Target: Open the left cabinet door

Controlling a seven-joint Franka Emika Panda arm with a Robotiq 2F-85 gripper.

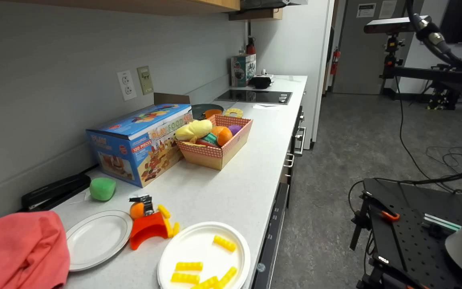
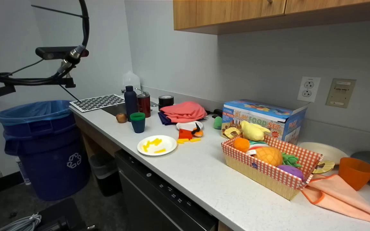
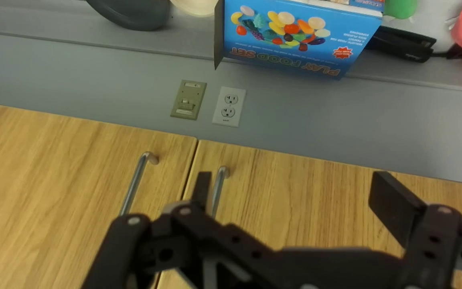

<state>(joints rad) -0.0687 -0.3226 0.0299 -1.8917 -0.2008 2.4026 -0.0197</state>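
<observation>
The gripper (image 3: 293,188) holds its 2 jaws wide before the right cabinet door, presumably so the handle (image 3: 218,188), seen near 1 jaw, can fit between them.

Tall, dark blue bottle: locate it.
In an exterior view, the dark blue bottle stands left of centre on the white counter, between a round brown object and a dark red tumbler.

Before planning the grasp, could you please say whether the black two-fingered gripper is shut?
No, the wrist view shows the gripper open, the tan wooden cabinet door visible between its fingers.
</observation>
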